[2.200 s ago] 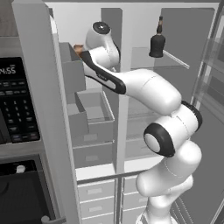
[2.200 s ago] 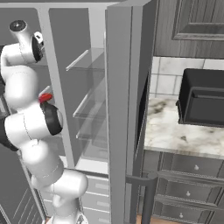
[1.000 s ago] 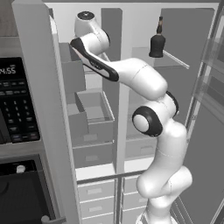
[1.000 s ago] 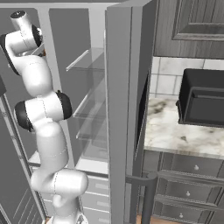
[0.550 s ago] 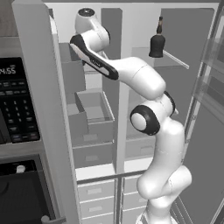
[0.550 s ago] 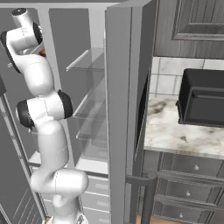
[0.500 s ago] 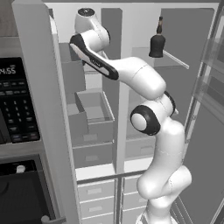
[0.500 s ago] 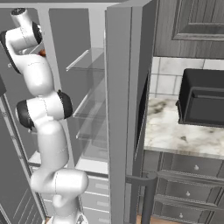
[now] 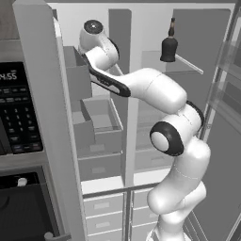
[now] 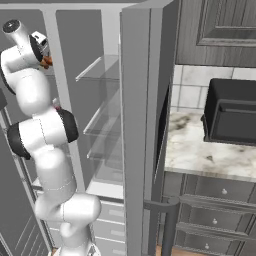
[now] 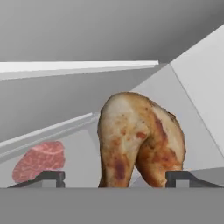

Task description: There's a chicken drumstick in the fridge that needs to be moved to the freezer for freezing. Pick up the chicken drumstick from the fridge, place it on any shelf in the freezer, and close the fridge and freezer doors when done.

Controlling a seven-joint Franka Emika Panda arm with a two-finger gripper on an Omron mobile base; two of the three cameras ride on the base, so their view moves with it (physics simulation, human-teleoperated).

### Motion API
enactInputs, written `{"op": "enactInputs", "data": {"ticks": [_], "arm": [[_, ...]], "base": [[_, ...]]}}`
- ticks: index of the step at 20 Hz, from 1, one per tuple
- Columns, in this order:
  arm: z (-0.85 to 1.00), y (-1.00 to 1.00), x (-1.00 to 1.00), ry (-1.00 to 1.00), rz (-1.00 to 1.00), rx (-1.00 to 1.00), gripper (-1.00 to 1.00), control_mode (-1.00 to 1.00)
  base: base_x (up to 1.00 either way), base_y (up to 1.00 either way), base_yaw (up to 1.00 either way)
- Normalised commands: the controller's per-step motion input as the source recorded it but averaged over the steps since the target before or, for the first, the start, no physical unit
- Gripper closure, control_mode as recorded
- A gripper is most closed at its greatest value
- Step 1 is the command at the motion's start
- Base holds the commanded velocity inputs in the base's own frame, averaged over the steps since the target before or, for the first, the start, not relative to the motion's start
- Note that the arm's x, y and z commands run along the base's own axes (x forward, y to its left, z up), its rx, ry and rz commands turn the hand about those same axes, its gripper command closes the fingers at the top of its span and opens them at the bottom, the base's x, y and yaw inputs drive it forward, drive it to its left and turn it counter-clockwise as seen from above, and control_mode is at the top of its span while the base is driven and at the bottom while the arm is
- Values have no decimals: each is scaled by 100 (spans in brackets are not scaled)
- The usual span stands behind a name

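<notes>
Golden-brown chicken drumstick (image 11: 140,140) sits between the two dark finger tips of the gripper (image 11: 116,177) in the hand view, its fat end away from the camera and the long axis running roughly along the gripper's line of sight (tilted a bit). Tips stand either side of it, wider apart than it, with a clear gap on the left; looks released, though actual contact is hidden at the frame bottom. A raw red meat slab (image 11: 39,160) lies to the left of it on a pale shelf (image 11: 52,127), apart from the drumstick.

Left base view: the arm reaches up and left, wrist at the top of the freezer (image 9: 101,136), the narrow left compartment with grey bins (image 9: 101,124). Dark bottle (image 9: 169,44) stands on a glass shelf in the fridge (image 9: 188,94), well to the right. Right base view shows a brown speck of drumstick (image 10: 46,62) at the hand, high up.

Judgement: drumstick is already let go on the freezer's top shelf, fingers open; next is drawing the arm back out. The open fridge door (image 10: 142,125) and freezer door (image 9: 44,117) are not yet closed.
</notes>
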Motion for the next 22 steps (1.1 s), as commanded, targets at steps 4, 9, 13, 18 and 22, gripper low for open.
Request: {"op": "enactInputs", "data": {"ticks": [4, 9, 13, 18, 22], "arm": [[-6, -5, -36, -8, -2, 9, -100, -100], [15, -24, -92, 8, -1, 10, -100, -100], [14, -59, -100, 1, -2, 9, -100, -100], [-4, -81, -100, -23, -4, 3, -100, -100], [0, -90, -100, -2, -12, 12, -100, -100]], "base": [[0, 0, 0], [0, 0, 0], [0, 0, 0], [0, 0, 0], [0, 0, 0]]}}
